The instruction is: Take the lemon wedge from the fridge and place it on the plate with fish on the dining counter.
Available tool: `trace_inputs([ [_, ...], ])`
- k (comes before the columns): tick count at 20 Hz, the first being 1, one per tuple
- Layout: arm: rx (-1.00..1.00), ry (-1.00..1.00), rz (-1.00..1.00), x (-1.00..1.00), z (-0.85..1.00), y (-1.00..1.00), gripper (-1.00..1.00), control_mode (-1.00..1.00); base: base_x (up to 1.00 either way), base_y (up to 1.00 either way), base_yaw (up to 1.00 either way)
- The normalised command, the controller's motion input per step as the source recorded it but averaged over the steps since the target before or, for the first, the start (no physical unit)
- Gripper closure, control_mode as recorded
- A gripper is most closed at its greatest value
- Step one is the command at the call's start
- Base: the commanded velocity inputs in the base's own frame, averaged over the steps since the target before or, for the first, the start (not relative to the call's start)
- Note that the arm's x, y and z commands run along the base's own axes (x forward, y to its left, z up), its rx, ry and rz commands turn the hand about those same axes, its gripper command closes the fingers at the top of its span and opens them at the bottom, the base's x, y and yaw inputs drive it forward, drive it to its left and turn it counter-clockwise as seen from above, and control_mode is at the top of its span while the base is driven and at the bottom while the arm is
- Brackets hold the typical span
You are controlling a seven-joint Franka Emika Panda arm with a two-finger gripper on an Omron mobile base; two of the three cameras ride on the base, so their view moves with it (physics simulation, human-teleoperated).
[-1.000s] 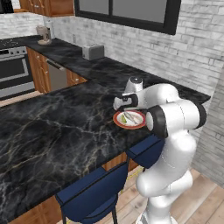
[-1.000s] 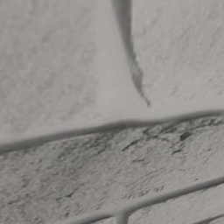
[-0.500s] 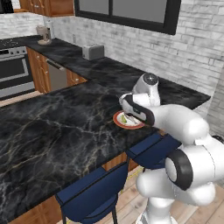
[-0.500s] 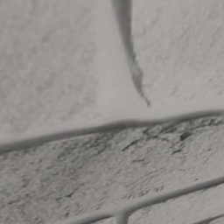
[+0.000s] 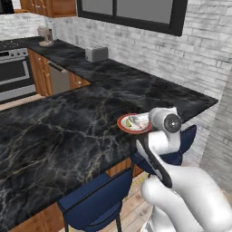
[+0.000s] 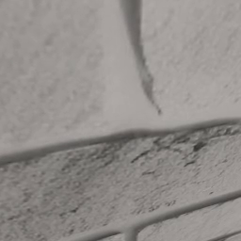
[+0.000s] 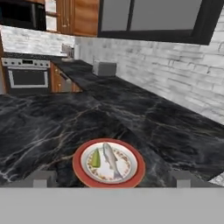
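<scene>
The lemon wedge [image 7: 96, 158] lies on the red-rimmed plate [image 7: 78, 166], just left of the pale fish [image 7: 111, 159]. The plate stands on the black marble dining counter [image 7: 39, 127] near its front edge. My gripper [image 7: 112, 180] hangs back from the plate, open, its fingertips [image 7: 42, 179] wide apart with nothing between them. In the left base view the plate [image 5: 121, 123] carries the wedge [image 5: 128, 122] and the fish [image 5: 140, 121], and my white wrist stands right beside it, hiding the fingers.
A toaster [image 5: 96, 54] sits on the far counter under the dark window, and an oven [image 5: 16, 79] stands at the far left. Blue stools [image 5: 97, 199] are tucked under the counter's near edge. The right base view faces a grey brick wall [image 6: 117, 179] up close.
My arm has drawn back from over the plate and folded down toward the stools. The plate, the fish and the wedge stay put.
</scene>
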Motion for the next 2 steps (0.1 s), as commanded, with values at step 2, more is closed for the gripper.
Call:
trace_inputs([
  [2, 0.07, -0.18, -0.33, -0.76, -0.08, -0.72, -1.00, -1.00, 0.00, 0.00, 0.00],
])
